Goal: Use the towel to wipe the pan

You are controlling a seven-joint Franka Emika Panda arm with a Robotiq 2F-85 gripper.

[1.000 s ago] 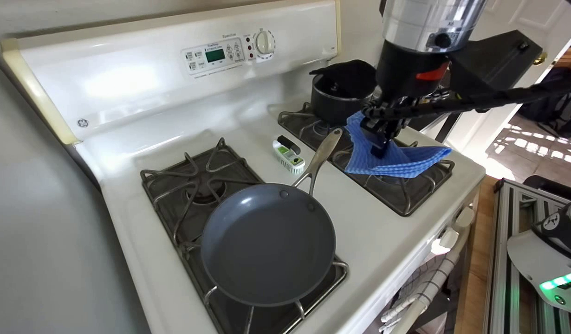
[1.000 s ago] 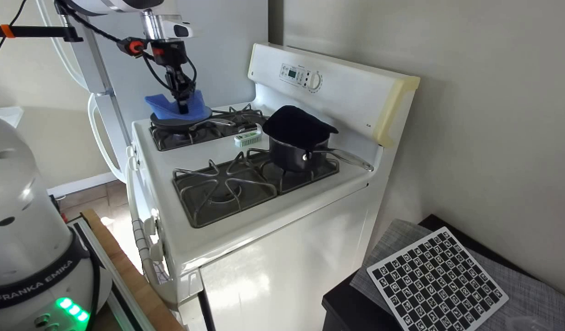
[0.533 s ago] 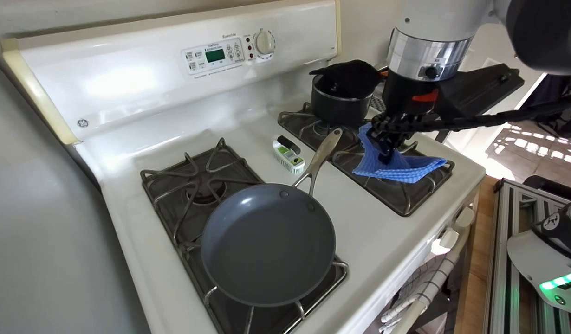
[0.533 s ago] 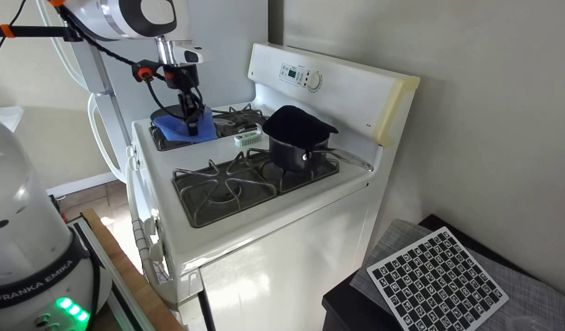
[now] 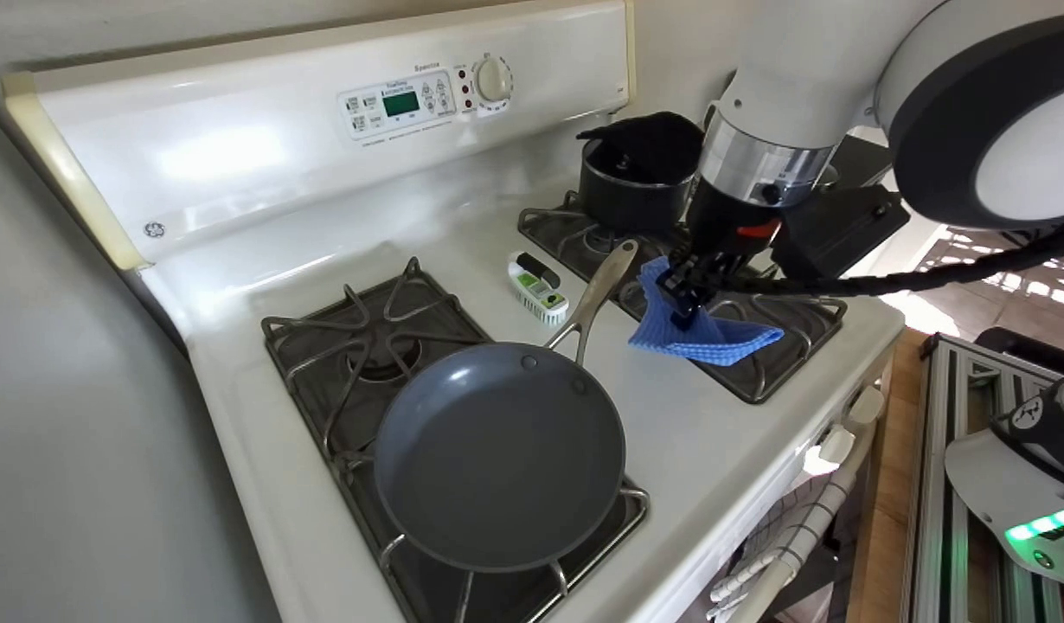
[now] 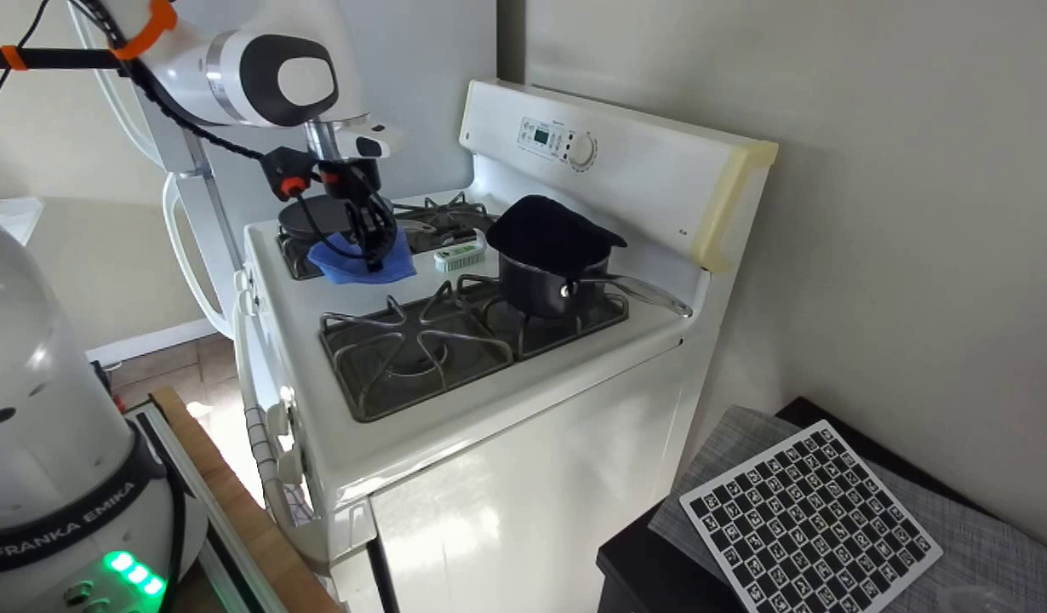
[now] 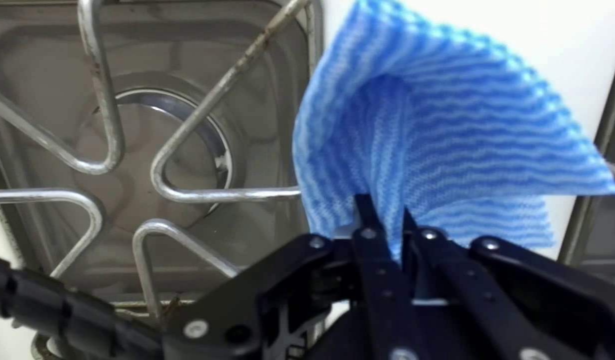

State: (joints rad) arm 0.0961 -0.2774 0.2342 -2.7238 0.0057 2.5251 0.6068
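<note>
The pan (image 5: 502,459) is round and dark grey and sits on the front burner beside the wall-side panel; its handle (image 5: 603,285) points toward the back. It shows in both exterior views, partly behind the arm (image 6: 306,220) in one. My gripper (image 5: 683,316) is shut on the blue towel (image 5: 714,342) and points down, beside the pan and apart from it. The towel hangs folded around the fingertips in both exterior views (image 6: 396,266). In the wrist view the fingers (image 7: 385,210) pinch a fold of the towel (image 7: 477,135). The pan is out of the wrist view.
A deep dark pot (image 5: 631,195) with a black cloth (image 5: 653,143) on it stands on a back burner. A green and white brush (image 5: 539,290) lies between the burners by the pan handle. A bare burner grate (image 7: 207,195) is below the gripper.
My gripper has come down with the towel still held, lastly moving toward the pan over the white strip between burners. The pan, pot and brush have not moved.
</note>
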